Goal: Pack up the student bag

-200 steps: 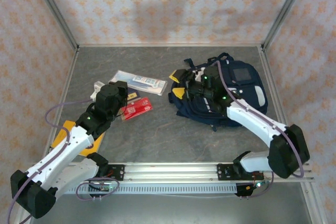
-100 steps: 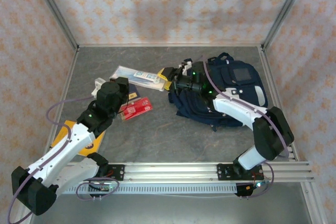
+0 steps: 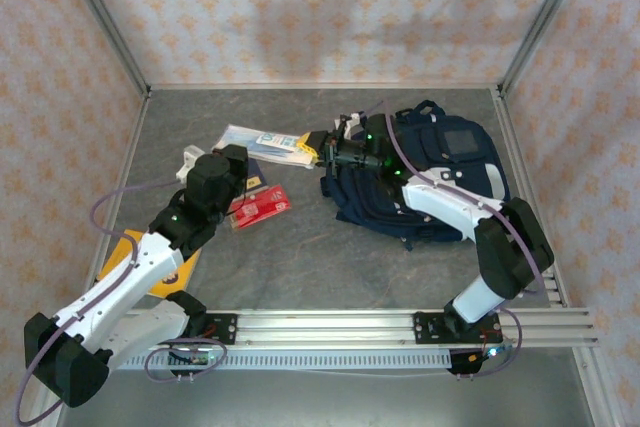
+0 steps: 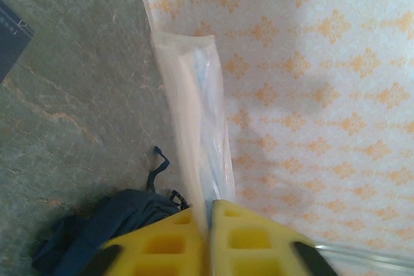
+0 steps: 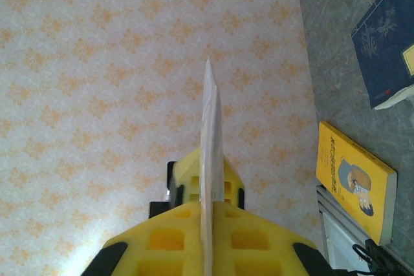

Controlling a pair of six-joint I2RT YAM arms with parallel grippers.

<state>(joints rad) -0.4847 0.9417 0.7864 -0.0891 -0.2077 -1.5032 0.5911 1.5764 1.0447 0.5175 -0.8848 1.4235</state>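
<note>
The student bag (image 3: 450,172), navy with grey patches, lies at the right of the table, and a corner of it (image 4: 97,224) shows in the left wrist view. A clear plastic packet (image 3: 268,144) hangs between both grippers. My left gripper (image 3: 240,155) pinches its left end, the yellow fingers (image 4: 209,206) tight on the film (image 4: 194,114). My right gripper (image 3: 318,147) is shut on the right end, just left of the bag. Seen edge-on, the packet (image 5: 211,114) runs up from my right gripper's (image 5: 208,208) pads, and the left gripper's yellow fingers (image 5: 187,172) show behind it.
A red packet (image 3: 262,205) lies near the left gripper, with a small white object (image 3: 189,162) to its left. A yellow book (image 3: 120,252) lies under the left arm and appears again (image 5: 356,182) beside a navy booklet (image 5: 388,37). Patterned walls close in three sides.
My right gripper swung left from above the bag to the packet's right end and shut on it. The left arm has hardly moved and still pinches the packet.
</note>
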